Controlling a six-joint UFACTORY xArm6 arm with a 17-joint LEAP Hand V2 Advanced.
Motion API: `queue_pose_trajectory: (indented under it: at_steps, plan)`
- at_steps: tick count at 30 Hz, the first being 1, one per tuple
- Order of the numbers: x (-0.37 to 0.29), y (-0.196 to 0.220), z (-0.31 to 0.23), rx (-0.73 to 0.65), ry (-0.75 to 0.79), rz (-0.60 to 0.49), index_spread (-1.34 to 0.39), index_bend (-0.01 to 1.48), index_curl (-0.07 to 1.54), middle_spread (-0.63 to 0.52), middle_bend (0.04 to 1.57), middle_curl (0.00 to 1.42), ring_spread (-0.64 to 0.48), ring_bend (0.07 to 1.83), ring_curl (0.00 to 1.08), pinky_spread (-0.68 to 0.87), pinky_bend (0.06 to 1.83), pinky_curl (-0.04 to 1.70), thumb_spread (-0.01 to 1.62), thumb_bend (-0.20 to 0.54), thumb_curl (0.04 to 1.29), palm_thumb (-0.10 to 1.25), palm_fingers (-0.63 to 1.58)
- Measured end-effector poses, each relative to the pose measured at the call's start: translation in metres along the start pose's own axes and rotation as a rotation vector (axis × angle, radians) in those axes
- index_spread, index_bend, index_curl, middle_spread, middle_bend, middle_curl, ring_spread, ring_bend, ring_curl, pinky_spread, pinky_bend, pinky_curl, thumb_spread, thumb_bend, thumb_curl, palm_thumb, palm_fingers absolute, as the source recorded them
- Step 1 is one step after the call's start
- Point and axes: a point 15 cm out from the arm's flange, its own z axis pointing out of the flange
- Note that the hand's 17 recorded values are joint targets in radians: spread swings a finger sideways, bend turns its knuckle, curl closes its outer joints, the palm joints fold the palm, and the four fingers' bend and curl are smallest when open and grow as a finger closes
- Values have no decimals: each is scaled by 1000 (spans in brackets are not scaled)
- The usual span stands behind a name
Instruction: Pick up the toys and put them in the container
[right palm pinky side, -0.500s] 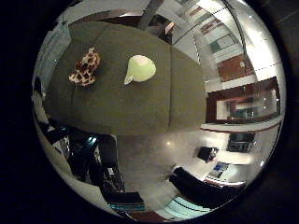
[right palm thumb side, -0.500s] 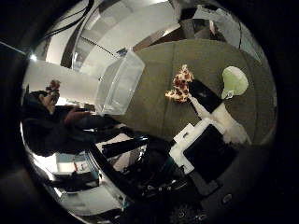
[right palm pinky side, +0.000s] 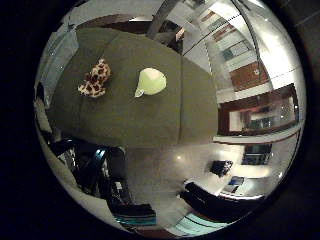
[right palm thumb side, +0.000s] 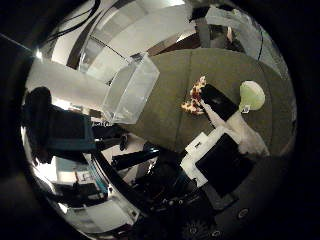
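Looking out the little-finger side: spotted plush toy (right palm pinky side: 95, 79) and pale green toy (right palm pinky side: 150, 81) lie near each other on the olive surface (right palm pinky side: 125, 120), both well below the palm, untouched. Thumb side: clear container (right palm thumb side: 131, 89) sits at the surface edge, apart from both toys. Hand (right palm thumb side: 227, 130) holds nothing; a finger reaches out straight, so released. Plush likely soft, light: grab around the body. Green one probably smooth, rounder: wrap wide.
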Motion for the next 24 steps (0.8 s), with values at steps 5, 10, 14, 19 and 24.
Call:
queue_pose_trajectory:
  at_steps: [5,10,14,19,24]
  plan:
    - [10,-17,-10,25,21,-11,-421,173,392,-44,183,312,147,217,206,369,390,35,1114,-31,482,785,361]
    - [28,-42,-20,53,48,-32,-422,171,357,-41,180,303,158,245,222,367,441,44,1091,-37,411,665,306]
    - [44,-62,-22,66,58,-37,-417,171,334,-30,188,302,161,249,229,366,484,54,1069,-38,344,543,257]
    - [70,-89,-13,71,60,-29,-413,166,313,-6,186,299,175,264,237,372,537,64,1036,-35,300,442,211]
    - [102,-120,14,69,59,-23,-412,171,306,18,190,302,178,282,245,368,546,63,1007,-33,281,371,190]
